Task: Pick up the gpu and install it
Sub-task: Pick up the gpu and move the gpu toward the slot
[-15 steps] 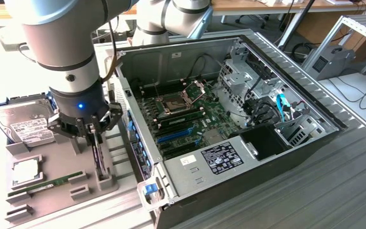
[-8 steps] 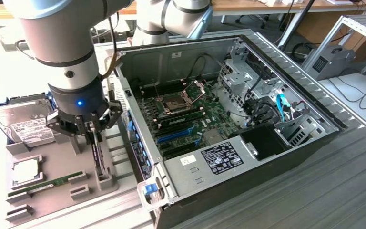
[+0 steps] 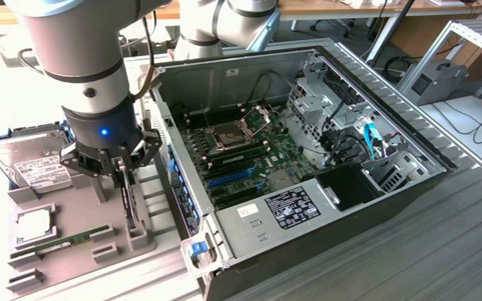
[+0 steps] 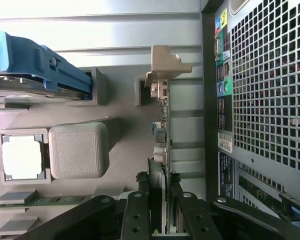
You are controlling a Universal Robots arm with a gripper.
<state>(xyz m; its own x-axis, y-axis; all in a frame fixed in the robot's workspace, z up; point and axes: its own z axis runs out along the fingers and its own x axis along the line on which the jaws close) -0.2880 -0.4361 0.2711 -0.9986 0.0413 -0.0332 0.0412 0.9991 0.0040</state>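
gpu (image 4: 161,125) (upright), tool (image 4: 159,177) clamped on it

Seemingly upright gpu (image 3: 128,207) beside case (image 3: 192,81)

Narrow clearance: computer case wall (image 4: 265,75) stands just beside the gpu (image 4: 160,145); gray block (image 4: 79,150) flanks the opposite side.

Dark gpu (image 3: 128,207), upright on edge
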